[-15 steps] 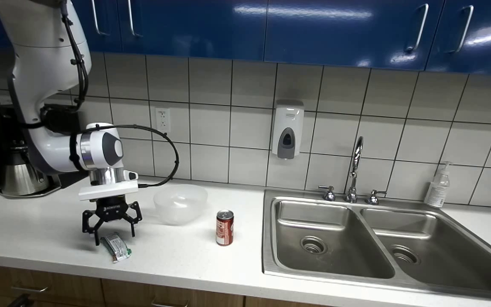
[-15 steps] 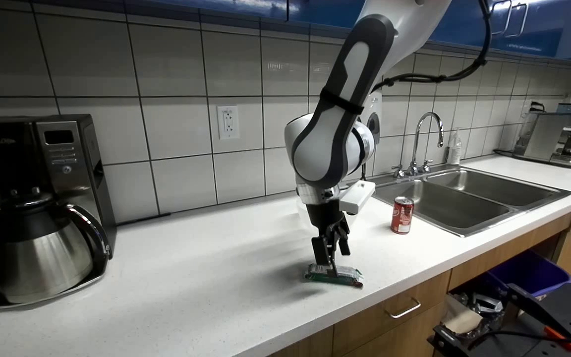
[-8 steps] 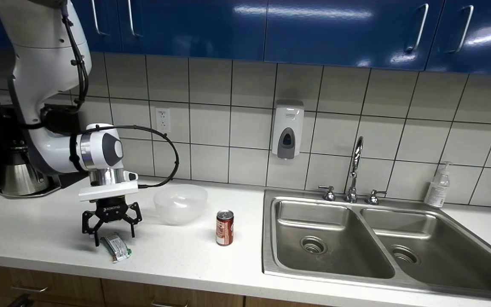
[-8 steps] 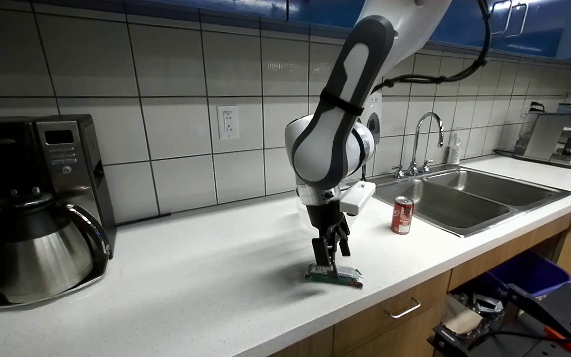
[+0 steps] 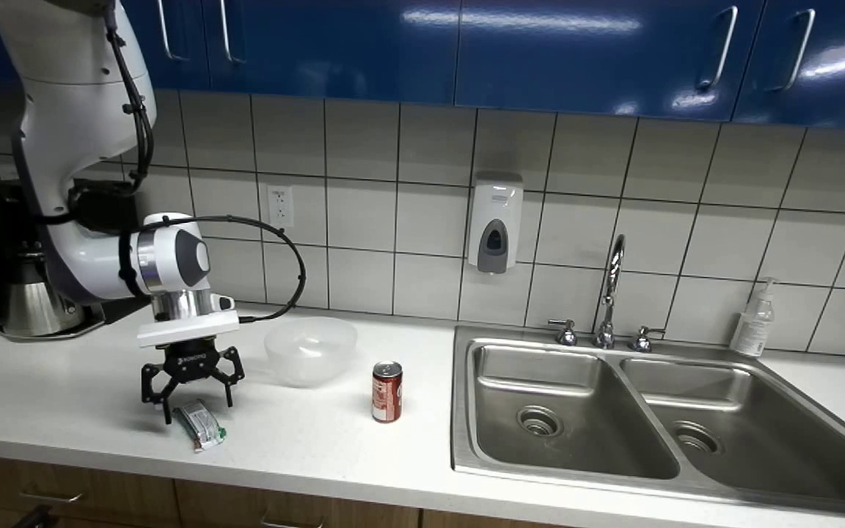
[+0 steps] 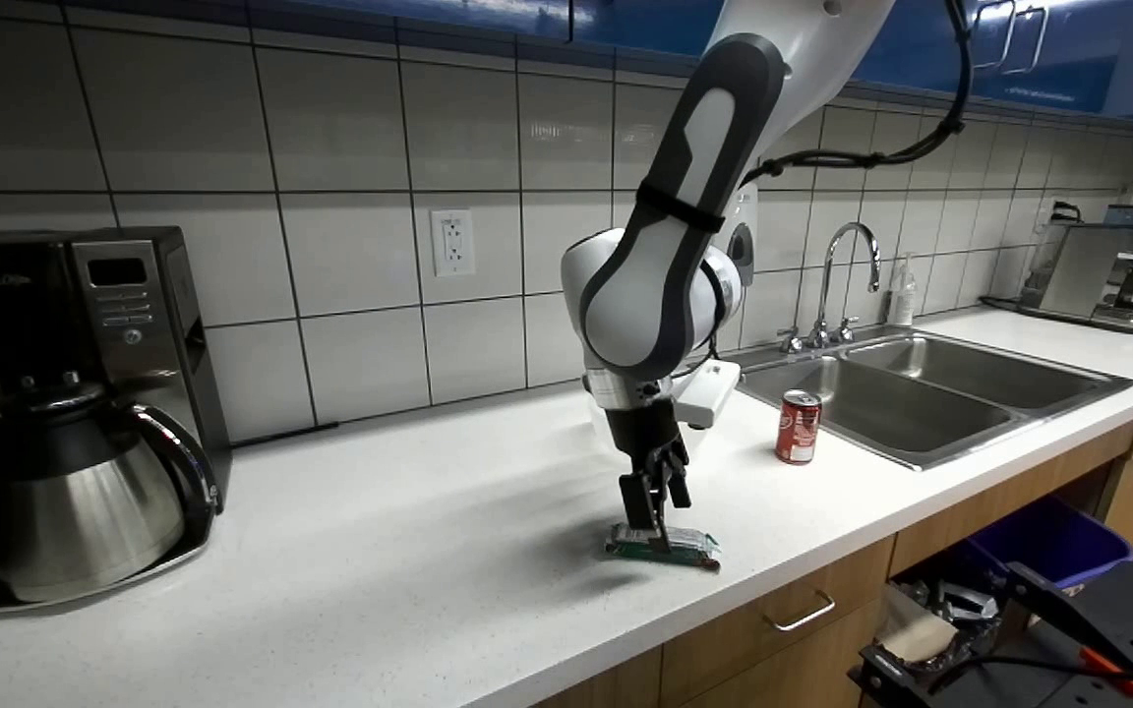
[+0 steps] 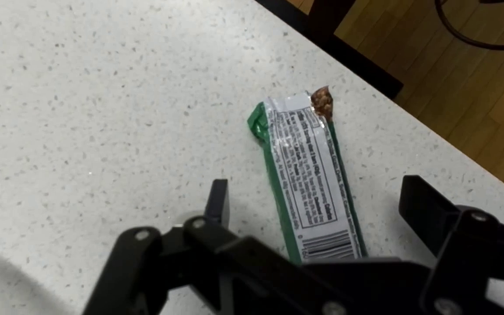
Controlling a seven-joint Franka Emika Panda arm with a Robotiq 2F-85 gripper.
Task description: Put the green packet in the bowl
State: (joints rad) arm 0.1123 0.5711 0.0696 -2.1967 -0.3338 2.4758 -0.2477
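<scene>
The green packet (image 5: 201, 427) lies flat on the counter near its front edge. It also shows in an exterior view (image 6: 689, 547) and in the wrist view (image 7: 309, 175), with a white printed label up, green sides and a brown corner. My gripper (image 5: 198, 413) is open and points down over the packet. In the wrist view the fingers (image 7: 314, 186) stand apart on either side of it, with counter visible between each finger and the packet. The packet's near end is hidden by the gripper. The translucent bowl (image 5: 311, 353) stands behind and right of the gripper, mostly hidden by the arm in an exterior view.
A red can (image 5: 386, 392) stands upright right of the bowl. A steel double sink (image 5: 463, 411) lies further right. A coffee maker (image 6: 85, 472) with a steel carafe stands at the left. The counter's front edge (image 7: 431, 131) runs close to the packet.
The wrist has tilted very slightly, with the white part on the wrist shifting a little left in an exterior view. The fingers stay around the packet, which has not moved.
</scene>
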